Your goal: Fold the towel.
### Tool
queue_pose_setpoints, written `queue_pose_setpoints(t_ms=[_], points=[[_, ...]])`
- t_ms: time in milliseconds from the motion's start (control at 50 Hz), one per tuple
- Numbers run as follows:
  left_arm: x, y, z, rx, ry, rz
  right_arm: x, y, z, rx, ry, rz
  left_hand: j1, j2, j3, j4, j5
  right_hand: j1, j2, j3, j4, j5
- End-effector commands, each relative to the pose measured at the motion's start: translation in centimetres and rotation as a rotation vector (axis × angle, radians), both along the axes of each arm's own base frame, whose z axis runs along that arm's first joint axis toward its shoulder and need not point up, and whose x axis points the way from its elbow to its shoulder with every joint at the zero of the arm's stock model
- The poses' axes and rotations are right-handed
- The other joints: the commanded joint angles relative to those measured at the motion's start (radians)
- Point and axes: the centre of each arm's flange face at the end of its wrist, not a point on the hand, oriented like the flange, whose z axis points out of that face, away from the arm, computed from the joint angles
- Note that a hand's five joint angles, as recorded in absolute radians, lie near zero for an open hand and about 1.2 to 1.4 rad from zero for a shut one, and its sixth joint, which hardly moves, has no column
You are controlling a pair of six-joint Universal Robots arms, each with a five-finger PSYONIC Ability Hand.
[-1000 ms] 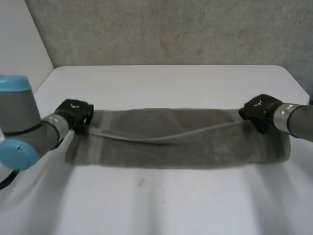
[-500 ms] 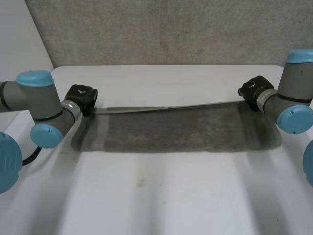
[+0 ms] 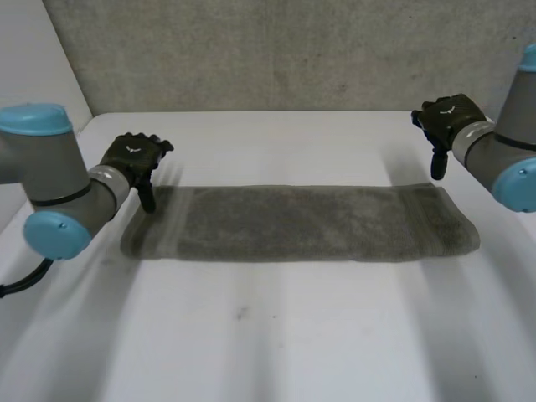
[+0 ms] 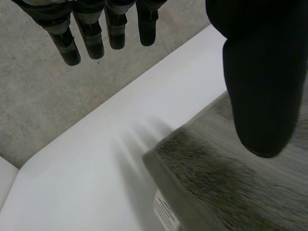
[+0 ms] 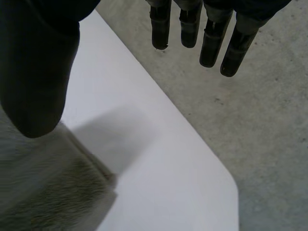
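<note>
Stretching side to side across the middle of the flat white table (image 3: pixel 268 343) is the dark grey terry towel (image 3: pixel 301 223), folded into a long narrow strip and lying flat, with bare tabletop in front of it and behind it. At its left end, there's a small white sewn-in label (image 4: pixel 166 215) peeking out from the fold at the corner. Just over that far left corner hangs the robot's black left hand (image 3: pixel 134 157), fingers (image 4: pixel 94 38) straight and held well apart from the thumb (image 4: pixel 262 101), which points down over the pile, nothing caught between them. At the other end, the black right hand (image 3: pixel 445 115) is up off the table, beyond the towel's far right corner and clear of the cloth. Its fingers hang straight too, the thumb set wide of them, holding nothing. Behind both hands the table's far edge gives way to a speckled grey surface (image 3: pixel 285 50).
</note>
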Motion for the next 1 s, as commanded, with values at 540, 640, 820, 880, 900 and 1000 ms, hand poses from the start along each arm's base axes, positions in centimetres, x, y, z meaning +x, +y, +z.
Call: queue_pose_setpoints(t_ms=[540,640,820,880,900,1000], points=[[2.1,10.3,0.2,-0.113,0.046,-0.016,-7.1,7.4,-10.0,0.196,-0.053,0.024,-0.003,0.009,0.008,0.008,-0.027,0.591,0.589,0.587,0.57,0.592],[2.1,10.3,0.1,-0.113,0.046,-0.018,-7.4,6.4,-10.6,0.169,-0.014,0.023,-0.003,0.009,0.008,0.008,-0.027,1.124,1.121,1.119,1.103,1.125],[2.1,10.3,0.2,-0.115,0.047,-0.016,-13.0,4.1,-8.4,0.085,0.071,-0.143,-0.003,0.009,0.008,0.008,-0.027,1.16,1.158,1.156,1.14,1.162],[2.2,10.4,0.1,-0.112,0.046,-0.015,-14.4,3.6,-8.1,0.07,0.09,-0.171,-0.003,0.009,0.008,0.008,-0.027,1.16,1.158,1.156,1.14,1.162],[2.2,10.4,0.1,-0.112,0.046,-0.015,-16.0,3.0,-7.9,0.064,0.118,-0.201,-0.003,0.009,0.008,0.008,-0.027,1.16,1.158,1.156,1.14,1.162],[2.3,10.4,0.1,-0.11,0.045,-0.012,-21.3,1.7,-7.7,0.062,0.234,-0.29,-0.003,0.009,0.008,0.008,-0.027,1.16,1.158,1.156,1.14,1.162]])
